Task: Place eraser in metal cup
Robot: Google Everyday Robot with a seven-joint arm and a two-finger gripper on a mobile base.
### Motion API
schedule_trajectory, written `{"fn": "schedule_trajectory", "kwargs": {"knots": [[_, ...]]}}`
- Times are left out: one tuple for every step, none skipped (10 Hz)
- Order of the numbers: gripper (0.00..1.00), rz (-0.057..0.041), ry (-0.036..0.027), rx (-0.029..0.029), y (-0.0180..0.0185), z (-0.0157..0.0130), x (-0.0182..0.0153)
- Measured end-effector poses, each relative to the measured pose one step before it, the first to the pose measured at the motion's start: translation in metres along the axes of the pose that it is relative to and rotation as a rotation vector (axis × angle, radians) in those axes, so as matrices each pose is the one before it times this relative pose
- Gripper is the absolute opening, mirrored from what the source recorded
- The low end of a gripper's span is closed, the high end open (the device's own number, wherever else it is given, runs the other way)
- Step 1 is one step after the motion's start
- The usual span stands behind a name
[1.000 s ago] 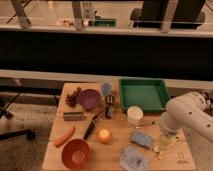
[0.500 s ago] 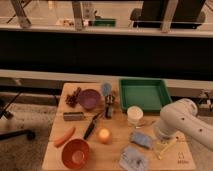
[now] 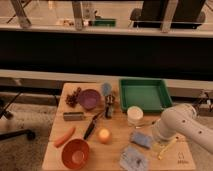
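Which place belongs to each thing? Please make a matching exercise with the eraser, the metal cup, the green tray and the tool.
1 eraser
2 metal cup
3 green tray
4 tool

A just right of the purple bowl
B right of the eraser, at the white arm's end
C back right of the table
D in front of the white cup

Pairs: 1-D, 2-A, 3-C, 4-B

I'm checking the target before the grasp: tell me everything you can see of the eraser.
The eraser is a small blue-grey rectangular block, matte-looking, lying flat on the wooden table, in front of the white cup and behind the pale cloth. The claw, open, hangs close beside it toward the view's right; whether they touch cannot be told.
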Motion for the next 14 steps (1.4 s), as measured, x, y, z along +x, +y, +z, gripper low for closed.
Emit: {"fn": "schedule_trajectory", "kwargs": {"knots": [[0.8, 0.00418, -0.00918, -0.00282, -0.00043, 0.0041, -0.00078], [0.8, 0.00652, -0.00621, -0.00281, -0.00029, 0.00483, -0.00083], [0.8, 0.00973, -0.00547, -0.00095, -0.00137, 0.00517, -0.0013], [0.8, 0.00465, -0.00281, 0.00157, -0.00154, 0.00301, -0.00129], [0.8, 0.00722, -0.00293, 0.00647, -0.00265, 0.00331, -0.00198], [0.8, 0.01077, 0.0004, 0.00917, -0.00179, 0.0025, -0.00054], [0.8, 0.01813, -0.00094, 0.01434, -0.00232, 0.00302, -0.00097], [0.8, 0.00849, 0.00283, 0.00972, -0.00105, 0.00209, -0.00055], [0.8, 0.00804, 0.00575, 0.01014, 0.00082, 0.00398, -0.00124], [0.8, 0.00183, 0.00874, 0.01064, 0.00111, 0.00342, -0.00209], [0.8, -0.00006, 0.00444, 0.00463, 0.00093, 0.00211, -0.00155], [0.8, 0.00016, 0.00308, 0.00346, 0.00118, 0.00187, -0.0017], [0.8, 0.00074, 0.00455, 0.00619, 0.00043, 0.00111, -0.00108], [0.8, -0.00126, 0.00375, 0.00265, 0.00044, 0.00114, -0.00051]]}}
